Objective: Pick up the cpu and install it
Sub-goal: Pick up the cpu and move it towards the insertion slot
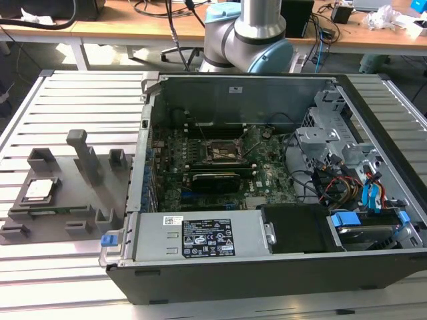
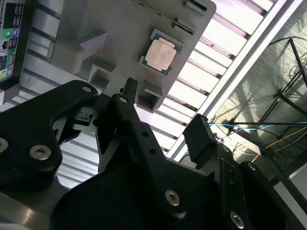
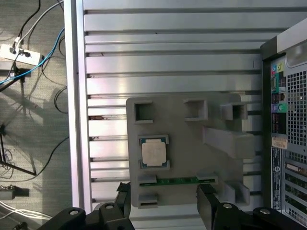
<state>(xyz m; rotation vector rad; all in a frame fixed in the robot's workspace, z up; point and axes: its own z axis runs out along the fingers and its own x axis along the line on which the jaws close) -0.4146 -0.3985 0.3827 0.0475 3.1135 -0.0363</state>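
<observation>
Cpu (image 1: 39,190) lies flat in a square recess of the grey fixture plate (image 1: 67,203) on the slatted table (image 1: 73,93), at the exterior view's left of the open computer case (image 1: 267,270). It is well apart from the motherboard socket (image 1: 223,152). In both wrist views the gripper (image 3: 165,203) sits above the plate near the cpu, fingers (image 3: 207,207) spread wide, grasping nothing.

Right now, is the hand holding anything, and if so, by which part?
Nothing is held. The hand is open and empty; the cpu lies in its grey holder, apart from the hand.
</observation>
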